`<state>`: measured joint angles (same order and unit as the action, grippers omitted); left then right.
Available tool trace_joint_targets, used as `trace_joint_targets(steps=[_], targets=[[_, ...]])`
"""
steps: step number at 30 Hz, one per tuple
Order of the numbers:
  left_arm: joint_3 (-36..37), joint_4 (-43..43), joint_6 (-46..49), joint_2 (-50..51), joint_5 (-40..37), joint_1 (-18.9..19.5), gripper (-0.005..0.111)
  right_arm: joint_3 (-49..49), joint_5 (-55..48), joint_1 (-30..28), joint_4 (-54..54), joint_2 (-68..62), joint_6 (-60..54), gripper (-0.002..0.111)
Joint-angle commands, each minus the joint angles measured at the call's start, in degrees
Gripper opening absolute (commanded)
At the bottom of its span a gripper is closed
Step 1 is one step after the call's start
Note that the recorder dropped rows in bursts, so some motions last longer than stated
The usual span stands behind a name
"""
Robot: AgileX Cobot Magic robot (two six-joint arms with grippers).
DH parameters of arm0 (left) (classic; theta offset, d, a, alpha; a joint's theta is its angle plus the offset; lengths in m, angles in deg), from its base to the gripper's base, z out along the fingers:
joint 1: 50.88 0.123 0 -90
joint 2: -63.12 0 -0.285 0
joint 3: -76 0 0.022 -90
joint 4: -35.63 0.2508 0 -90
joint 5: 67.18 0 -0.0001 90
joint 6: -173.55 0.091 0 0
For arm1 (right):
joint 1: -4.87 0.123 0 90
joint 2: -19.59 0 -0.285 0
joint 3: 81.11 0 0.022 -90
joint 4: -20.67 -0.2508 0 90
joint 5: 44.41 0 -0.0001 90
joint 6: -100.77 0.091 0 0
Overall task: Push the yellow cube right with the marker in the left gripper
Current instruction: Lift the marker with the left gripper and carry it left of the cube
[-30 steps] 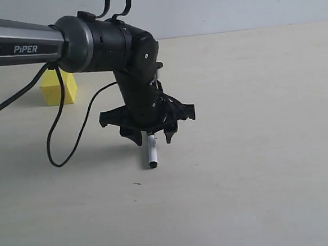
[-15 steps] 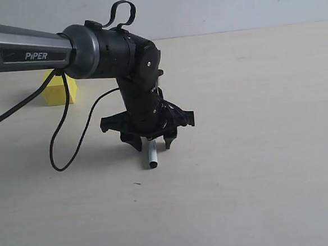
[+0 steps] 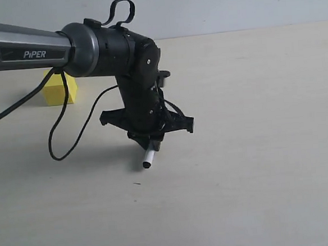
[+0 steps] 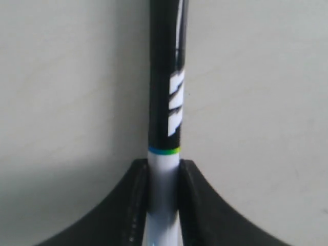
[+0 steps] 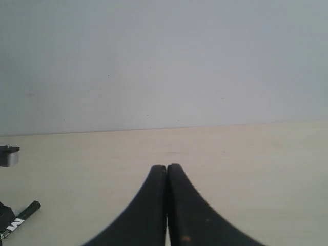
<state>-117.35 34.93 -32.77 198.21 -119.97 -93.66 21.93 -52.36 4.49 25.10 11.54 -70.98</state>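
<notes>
Clearly the left claw (image 3: pixel 152 143) pinches the marker (image 3: pixel 148 157). In the left wrist view the two black fingers (image 4: pixel 138 205) press on the white barrel from either side, with the black lettered part of the marker (image 4: pixel 165 102) running out beyond the left claw (image 4: pixel 164 166).

Seen from the exterior, the marker's long axis is tilted, not upright. The white end sticks out below the claw, slanting down and a little to the left. Whether its tip touches the table (image 3: pixel 256 150) I cannot tell.

The cube (image 3: pixel 57 92) sits well apart from the claw, off to its left and farther back, partly hidden behind the arm (image 3: pixel 29 51) and its cable (image 3: pixel 58 141). That is the relation the push turns on. To drive the cube right, the marker probably has to get round to the face turned away from the claw, so the claw is on the wrong side for now. The left arm is the only one near it.

Only the exterior view shows the cube at all, and the left wrist view alone shows the grip close up. The right wrist view shows the right claw (image 5: pixel 166 169) pressed together on nothing. It also catches a black end of the marker (image 5: pixel 18 219) off at one edge.
</notes>
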Motion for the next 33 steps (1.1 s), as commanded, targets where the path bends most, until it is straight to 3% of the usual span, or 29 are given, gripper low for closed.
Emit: trace_joint_targets(steps=[1, 4, 7, 10, 14, 15, 18, 21, 23, 28, 33], targets=[[-2.6, 0.7, 12.8, -5.9, -7.0, -0.2, 0.000, -0.3, 0.3, -0.1, 0.1, 0.3, -0.1, 0.000], [-2.7, 3.8, 23.9, -11.6, -9.9, -0.2, 0.000, -0.3, 0.3, -0.1, 0.1, 0.3, -0.1, 0.000], [-2.7, 5.4, 42.0, -18.4, -17.2, 0.4, 0.000, -0.3, 0.3, -0.1, 0.1, 0.3, -0.1, 0.000], [-2.1, 5.7, 53.6, -23.5, -17.2, 4.9, 0.000, -0.3, 0.3, -0.1, 0.1, 0.3, -0.1, 0.000], [-2.1, 22.2, 60.9, -24.5, -17.2, 12.0, 0.000, -0.3, 0.3, -0.1, 0.1, 0.3, -0.1, 0.000], [-2.1, 22.5, 63.3, -24.4, -15.0, 13.6, 0.000, -0.3, 0.3, -0.1, 0.1, 0.3, -0.1, 0.000], [-2.1, 17.4, 74.8, -24.2, -7.7, 19.6, 0.000, -0.3, 0.3, -0.1, 0.1, 0.3, -0.1, 0.000], [-2.1, 5.6, 93.6, -24.0, -8.9, 27.1, 0.000, -0.3, 0.3, -0.1, 0.1, 0.3, -0.1, 0.000], [-2.1, 2.8, 97.3, -23.6, -9.2, 31.1, 0.000, -0.3, 0.3, -0.1, 0.1, 0.3, -0.1, 0.000], [-2.6, 9.0, 97.8, -19.5, -10.7, 38.3, 0.000, -0.3, 0.3, -0.1, 0.1, 0.3, -0.1, 0.000], [-7.7, 2.0, 101.7, -13.5, -11.8, 43.1, 0.000, -0.3, 0.3, -0.1, 0.1, 0.3, -0.1, 0.000]])
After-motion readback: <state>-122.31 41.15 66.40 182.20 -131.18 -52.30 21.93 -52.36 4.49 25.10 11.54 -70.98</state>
